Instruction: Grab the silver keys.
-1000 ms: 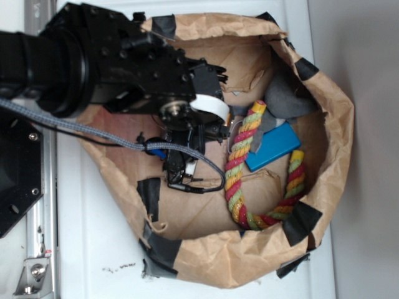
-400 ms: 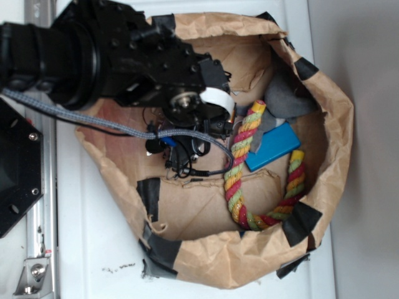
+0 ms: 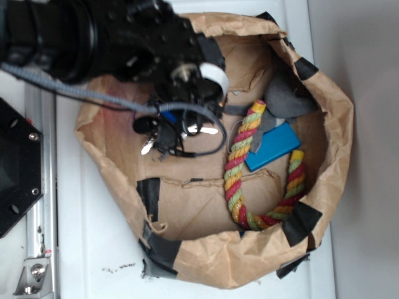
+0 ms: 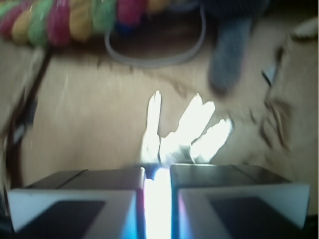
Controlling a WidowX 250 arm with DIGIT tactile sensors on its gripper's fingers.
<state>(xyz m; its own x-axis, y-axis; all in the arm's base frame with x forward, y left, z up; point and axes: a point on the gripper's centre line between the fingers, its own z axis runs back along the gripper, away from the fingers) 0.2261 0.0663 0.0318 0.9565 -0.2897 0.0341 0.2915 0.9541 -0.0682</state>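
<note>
The silver keys (image 4: 184,134) fan out as bright, glaring blades just ahead of my gripper (image 4: 157,172). Its two jaws stand nearly together with shiny metal filling the narrow gap between them. The wrist view is blurred. From the exterior view the keys (image 3: 204,129) show as a bright strip at the tip of the gripper (image 3: 187,128). They sit over the brown paper floor, left of the rope. The black arm covers the gripper's upper part.
A red-yellow-green rope (image 3: 240,168) curves along the right side, with a blue block (image 3: 272,146) and a grey cloth (image 3: 283,99) beside it. A grey loop (image 3: 232,138) lies against the rope. Taped brown paper walls (image 3: 336,118) ring the area.
The arm has shifted only slightly. The gripper has closed on the keys, which now show as a bright strip at its tip.
</note>
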